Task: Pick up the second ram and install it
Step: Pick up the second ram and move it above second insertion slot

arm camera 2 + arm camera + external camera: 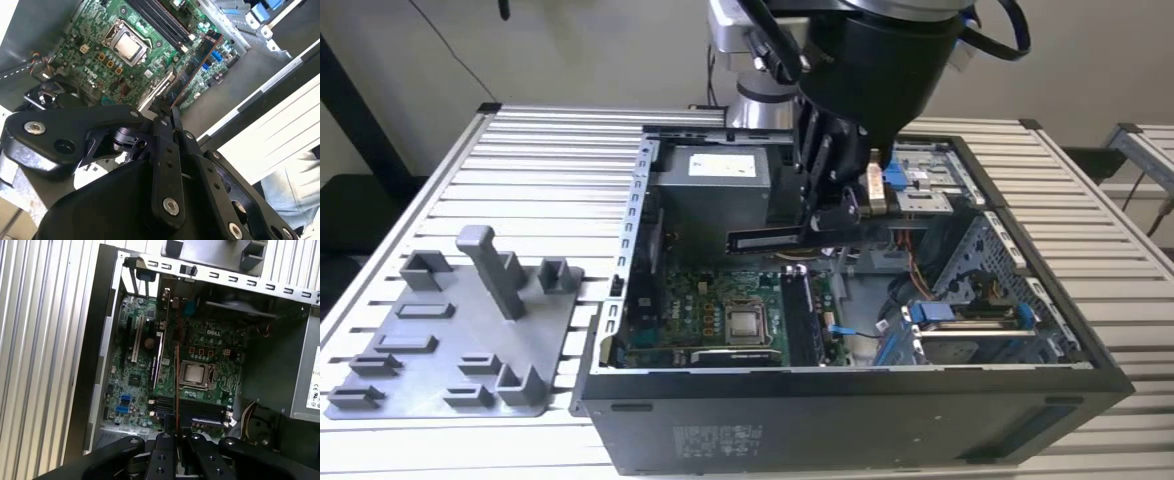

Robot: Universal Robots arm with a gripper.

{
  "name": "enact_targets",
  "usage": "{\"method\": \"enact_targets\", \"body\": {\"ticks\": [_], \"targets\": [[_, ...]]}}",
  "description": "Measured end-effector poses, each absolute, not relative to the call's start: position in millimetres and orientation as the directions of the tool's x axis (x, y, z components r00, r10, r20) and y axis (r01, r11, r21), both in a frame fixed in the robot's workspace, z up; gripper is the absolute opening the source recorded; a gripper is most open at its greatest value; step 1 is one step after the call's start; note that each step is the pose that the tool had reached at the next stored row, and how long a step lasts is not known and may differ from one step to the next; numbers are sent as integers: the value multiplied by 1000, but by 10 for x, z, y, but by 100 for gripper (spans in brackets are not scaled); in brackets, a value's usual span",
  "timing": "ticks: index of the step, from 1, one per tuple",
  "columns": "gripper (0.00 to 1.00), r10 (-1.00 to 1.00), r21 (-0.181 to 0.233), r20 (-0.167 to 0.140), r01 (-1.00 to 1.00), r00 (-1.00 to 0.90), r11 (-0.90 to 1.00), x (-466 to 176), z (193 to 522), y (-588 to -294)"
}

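gripper (165, 109) pinching the second ram (195, 67); i hold it above the motherboard (85, 40). picked up, not yet seated.

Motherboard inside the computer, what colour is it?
The motherboard is green, with small dark and orange parts; the second wrist view shows it best.

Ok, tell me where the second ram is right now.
In the exterior view the ram is clamped at one end in the gripper. It hangs over the open case, above the motherboard and in front of the grey power supply.
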State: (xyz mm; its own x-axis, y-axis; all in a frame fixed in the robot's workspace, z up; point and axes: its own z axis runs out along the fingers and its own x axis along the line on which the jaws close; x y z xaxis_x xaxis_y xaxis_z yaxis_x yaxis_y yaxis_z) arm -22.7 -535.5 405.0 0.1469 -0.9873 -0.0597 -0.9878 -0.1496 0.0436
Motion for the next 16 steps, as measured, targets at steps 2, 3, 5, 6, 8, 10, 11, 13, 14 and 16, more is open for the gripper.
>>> {"method": "enact_targets", "body": {"ticks": [2,3,5,6,8,10,11,13,14,16], "targets": [[14,-987,44,-60,-988,147,-150,-182,4043,-5355],[14,-987,44,-59,-988,147,-150,-162,4038,-5354],[14,-988,44,-59,-988,145,-148,-125,4024,-5354],[14,-988,44,-59,-988,144,-146,-108,4016,-5355],[14,-989,44,-59,-989,137,-140,-84,4001,-5354],[14,-990,44,-59,-991,124,-127,-77,3991,-5354],[14,-991,44,-59,-992,117,-119,-73,3986,-5354],[14,-993,44,-59,-994,102,-104,-64,3978,-5355],[14,-994,44,-59,-994,95,-98,-61,3978,-5355],[14,-994,44,-59,-994,94,-96,-61,3977,-5355]]}}
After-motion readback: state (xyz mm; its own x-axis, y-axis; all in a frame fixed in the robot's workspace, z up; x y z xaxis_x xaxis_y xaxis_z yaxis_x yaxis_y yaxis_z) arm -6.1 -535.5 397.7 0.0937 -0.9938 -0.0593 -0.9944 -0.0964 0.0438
